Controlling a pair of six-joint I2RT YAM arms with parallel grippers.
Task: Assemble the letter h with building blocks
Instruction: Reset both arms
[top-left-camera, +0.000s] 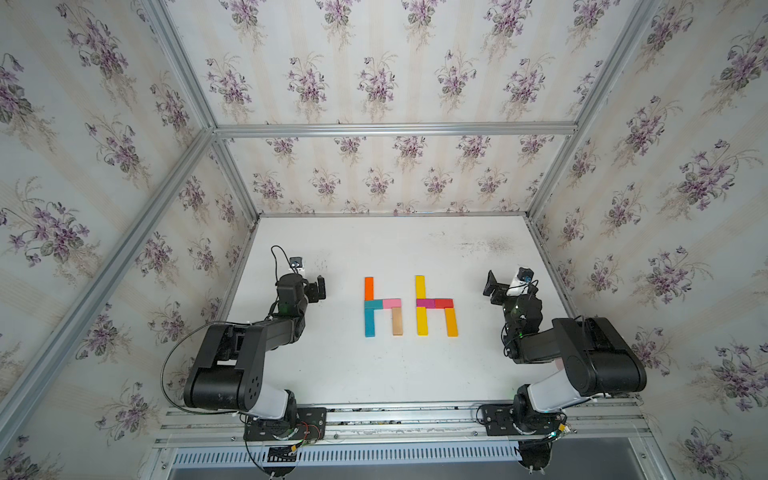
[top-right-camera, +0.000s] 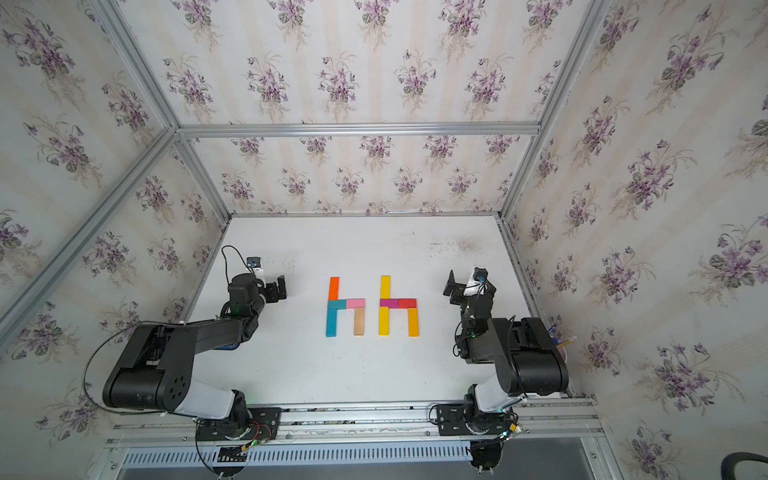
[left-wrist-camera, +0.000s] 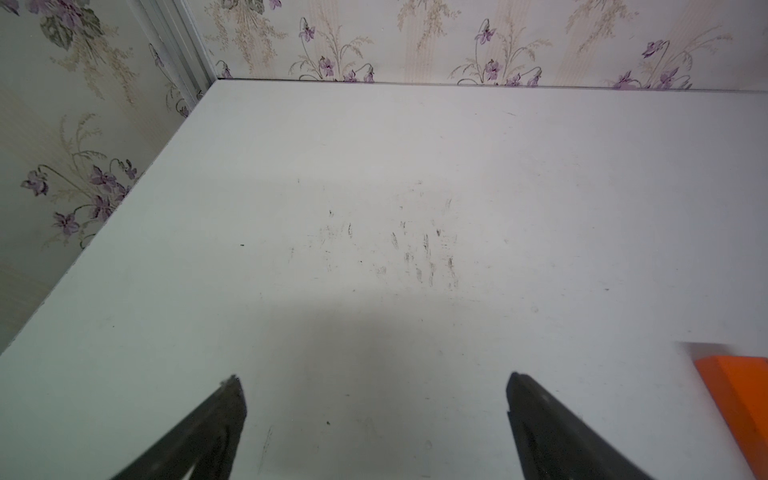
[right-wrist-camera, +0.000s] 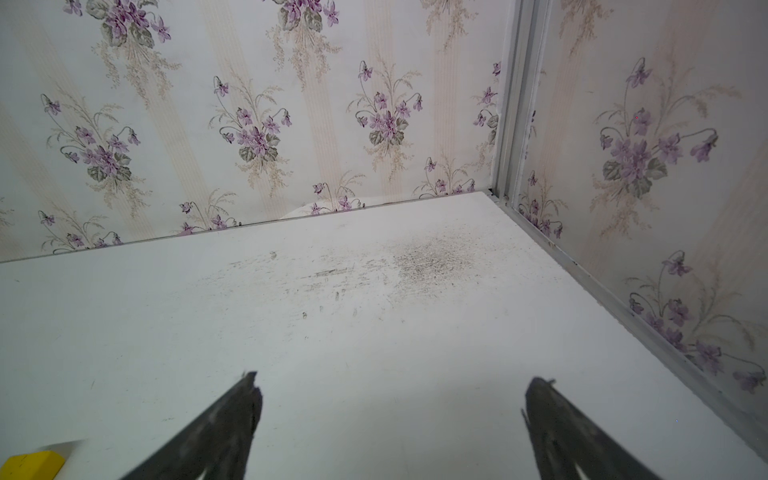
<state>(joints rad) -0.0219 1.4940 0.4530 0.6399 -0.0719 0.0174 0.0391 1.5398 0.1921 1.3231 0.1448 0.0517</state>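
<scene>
Floral wallpaper closes in the white surface (top-left-camera: 332, 374) on three sides. The building blocks (top-left-camera: 422, 321) lie flat at its middle as two letters side by side.

Nearer my left arm, an orange bar (top-left-camera: 369, 288) sits end to end with a long teal bar (top-left-camera: 369, 326) to make the stem. A short teal piece (top-left-camera: 376, 304) and a pink piece (top-left-camera: 392, 303) form the bridge, and a plain wood bar (top-left-camera: 397, 321) drops as the leg. The twin letter uses two yellow bars (top-left-camera: 420, 286), a magenta piece (top-left-camera: 425, 303), a red piece (top-left-camera: 444, 303) and an amber bar (top-left-camera: 451, 322). Neighbouring edges touch, so each shape reads as one h.

My left tool (top-left-camera: 318, 286) and right tool (top-left-camera: 490, 284) hang out to either side, well apart from the blocks. Each has its fingers spread wide with nothing between them. I judge this keeps them from nudging the letters. Every block looks placed, so I take the task as done.
</scene>
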